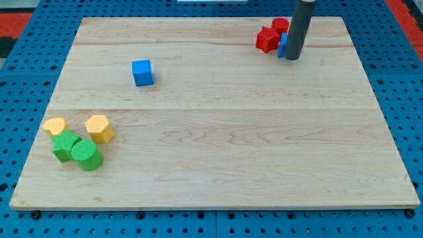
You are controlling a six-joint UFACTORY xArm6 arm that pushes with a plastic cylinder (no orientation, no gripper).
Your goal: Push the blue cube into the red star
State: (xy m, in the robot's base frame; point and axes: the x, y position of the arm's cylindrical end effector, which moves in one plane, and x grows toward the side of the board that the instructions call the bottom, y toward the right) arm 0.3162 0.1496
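The blue cube (142,73) sits on the wooden board in the view's upper left. A red star-like block (267,39) lies near the view's top right, with another red block (280,26) just above and right of it. My tip (291,57) rests on the board right beside these, with a second blue block (282,45) mostly hidden behind the rod. The tip is far to the right of the blue cube.
At the view's lower left lie a yellow heart-like block (55,125), a yellow hexagonal block (100,128), a green star-like block (64,145) and a green cylinder (87,155). The wooden board (218,145) lies on a blue pegboard.
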